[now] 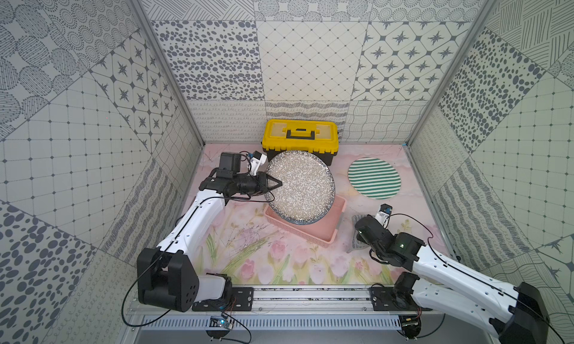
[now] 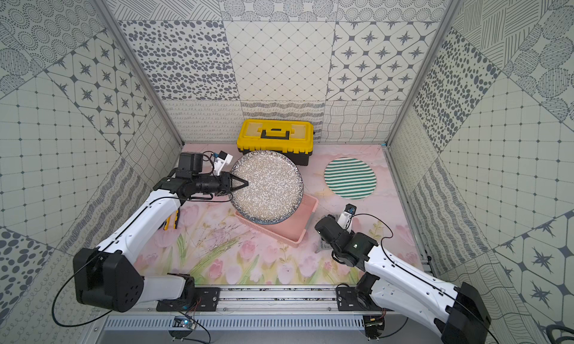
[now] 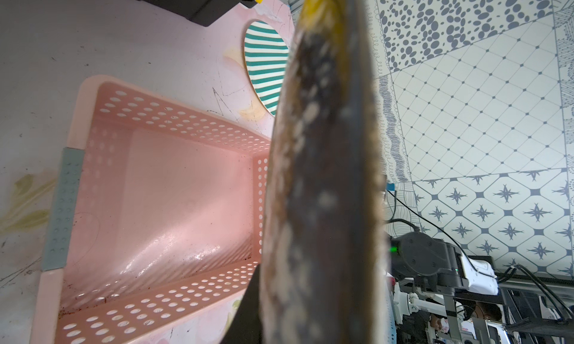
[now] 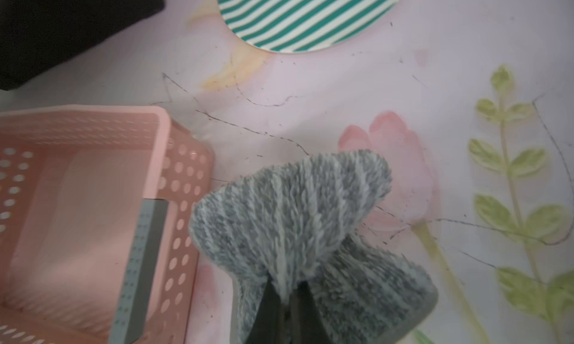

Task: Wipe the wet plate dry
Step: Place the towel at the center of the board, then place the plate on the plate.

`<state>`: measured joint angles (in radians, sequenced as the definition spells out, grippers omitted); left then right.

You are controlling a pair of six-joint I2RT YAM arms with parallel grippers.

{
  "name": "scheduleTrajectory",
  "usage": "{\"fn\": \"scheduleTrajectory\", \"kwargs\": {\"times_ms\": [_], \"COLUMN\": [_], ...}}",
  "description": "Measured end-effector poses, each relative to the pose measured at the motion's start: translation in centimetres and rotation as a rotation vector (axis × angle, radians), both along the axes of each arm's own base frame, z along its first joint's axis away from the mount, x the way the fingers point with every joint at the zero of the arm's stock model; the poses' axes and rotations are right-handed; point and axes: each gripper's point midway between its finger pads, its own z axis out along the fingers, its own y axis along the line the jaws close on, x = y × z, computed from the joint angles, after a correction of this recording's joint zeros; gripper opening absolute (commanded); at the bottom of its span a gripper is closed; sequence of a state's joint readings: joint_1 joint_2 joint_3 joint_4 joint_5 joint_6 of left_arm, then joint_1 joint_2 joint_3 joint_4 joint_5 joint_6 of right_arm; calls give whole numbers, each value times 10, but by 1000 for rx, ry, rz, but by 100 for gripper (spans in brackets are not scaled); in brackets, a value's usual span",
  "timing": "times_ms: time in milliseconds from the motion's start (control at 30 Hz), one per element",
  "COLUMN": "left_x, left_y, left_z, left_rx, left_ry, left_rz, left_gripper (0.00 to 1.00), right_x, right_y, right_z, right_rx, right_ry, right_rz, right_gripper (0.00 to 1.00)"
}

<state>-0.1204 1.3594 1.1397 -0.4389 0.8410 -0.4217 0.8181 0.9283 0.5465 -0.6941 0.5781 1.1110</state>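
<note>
In a top view, hold speckled round ceramic plate [image 1: 301,187] tilted over pink perforated plastic basket [image 1: 323,233], left pincer [image 1: 276,184] clamped on its rim; in left wrist view, watch edge for slip; in right wrist view, lower grey fluffy cloth [image 4: 289,209], pinched in shut right pincer [image 4: 285,292], onto table beside basket and let go.

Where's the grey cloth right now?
In the right wrist view, the grey cloth is pinched in the right gripper, on the robot's right side beside the pink basket, nearer the robot than the striped disc.
</note>
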Motion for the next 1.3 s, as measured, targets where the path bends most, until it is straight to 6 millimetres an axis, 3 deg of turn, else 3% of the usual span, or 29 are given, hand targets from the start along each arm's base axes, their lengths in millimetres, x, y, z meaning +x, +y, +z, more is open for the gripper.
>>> {"fn": "scheduleTrajectory", "kwargs": {"times_ms": [67, 100, 233, 333, 533, 700, 800, 1033, 1300], "left_x": [0, 0, 0, 0, 0, -2, -3, -9, -16], "left_y": [0, 0, 0, 0, 0, -1, -2, -6, -10], "left_z": [0, 0, 0, 0, 0, 1, 1, 5, 13], "left_rx": [0, 0, 1, 2, 1, -7, -14, -41, -73], "left_ry": [0, -1, -3, -4, -5, -4, -1, 0, -6], "left_rz": [0, 0, -2, -2, -5, -14, -22, -51, -86], "left_gripper": [0, 0, 0, 0, 0, 0, 0, 0, 0], "right_x": [-1, -1, 0, 8, 38, 60, 67, 83, 95], "right_y": [0, 0, -1, -2, 4, 42, 65, 102, 124], "right_z": [-9, -11, -10, 9, 77, 135, 157, 164, 152], "right_rx": [-7, -10, -20, -7, 119, 322, 445, 628, 701], "right_ry": [35, 47, 61, 33, -66, -163, -210, -208, -182], "right_rz": [-10, -12, 8, 31, 127, 351, 474, 641, 718], "right_gripper": [61, 68, 85, 89, 89, 80, 75, 74, 69]}}
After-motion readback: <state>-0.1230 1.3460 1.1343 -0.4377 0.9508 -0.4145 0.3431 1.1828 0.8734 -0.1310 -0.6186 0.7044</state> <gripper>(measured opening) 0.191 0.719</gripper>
